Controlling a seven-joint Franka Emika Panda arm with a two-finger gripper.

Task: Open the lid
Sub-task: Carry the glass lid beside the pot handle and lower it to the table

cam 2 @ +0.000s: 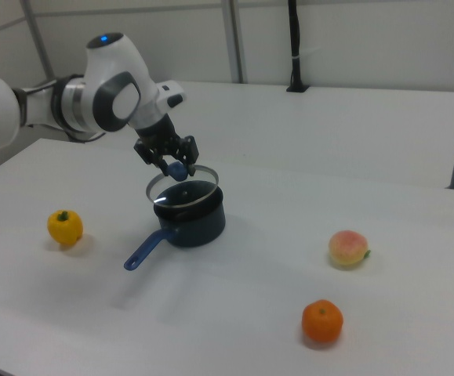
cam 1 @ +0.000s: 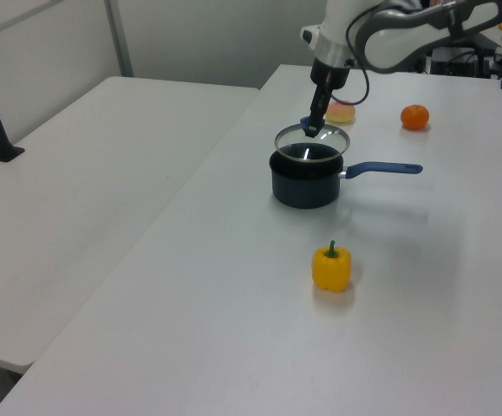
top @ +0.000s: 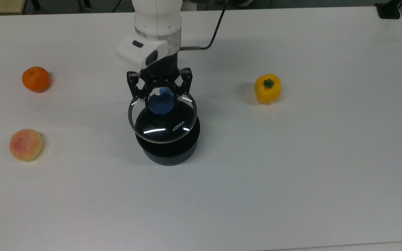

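Observation:
The round glass lid (top: 175,134) (cam 1: 289,138) (cam 2: 160,184) with "KONKA" lettering hangs a little above the dark blue saucepan (top: 168,151) (cam 1: 303,186) (cam 2: 195,223), lifted clear of its rim. My gripper (top: 159,99) (cam 1: 311,130) (cam 2: 176,168) is shut on the lid's blue knob (top: 161,103) (cam 2: 178,170). The saucepan's long blue handle (cam 1: 385,168) (cam 2: 144,251) points to the left view's right. In the top view the lid sits shifted up and left of the pan.
On the white table (top: 291,174) lie a yellow bell pepper (top: 267,88) (cam 1: 331,267) (cam 2: 64,226), an orange (top: 36,79) (cam 1: 414,116) (cam 2: 321,321) and a peach (top: 25,144) (cam 1: 342,112) (cam 2: 348,248), all apart from the pan. A second table stands at the left view's left.

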